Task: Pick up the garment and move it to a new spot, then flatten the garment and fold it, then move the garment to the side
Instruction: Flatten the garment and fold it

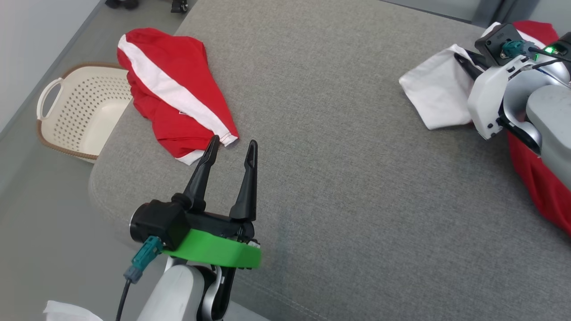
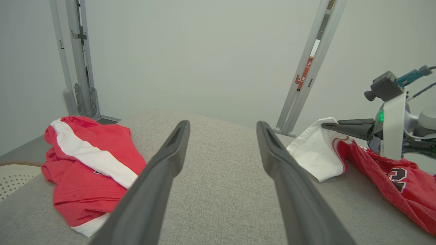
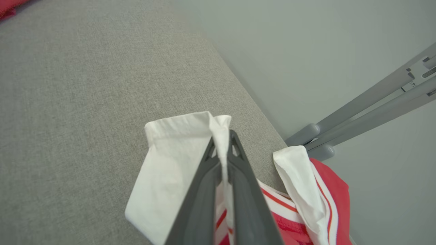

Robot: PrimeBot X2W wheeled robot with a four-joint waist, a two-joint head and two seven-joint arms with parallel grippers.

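A: Right pincer (image 3: 223, 139)?
B: Clamped on the garment's (image 3: 163, 170) white sleeve, at the worktop's (image 3: 68, 85) right edge.
A: Left pincer (image 1: 233, 143)?
B: Spread wide, empty (second red garment (image 1: 174, 76) just beyond).

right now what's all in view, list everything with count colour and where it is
cushion: one, grey, under both garments
shirt: one, red with a white stripe, bunched near the cushion's left edge
jersey: one, red with white sleeves, at the cushion's right edge
basket: one, cream with a brown rim, on the floor left of the cushion
posts: two sets, grey, by the wall beyond the cushion
left pincer: one, black, open, over the cushion next to the shirt
right pincer: one, dark grey, shut on the jersey's white sleeve
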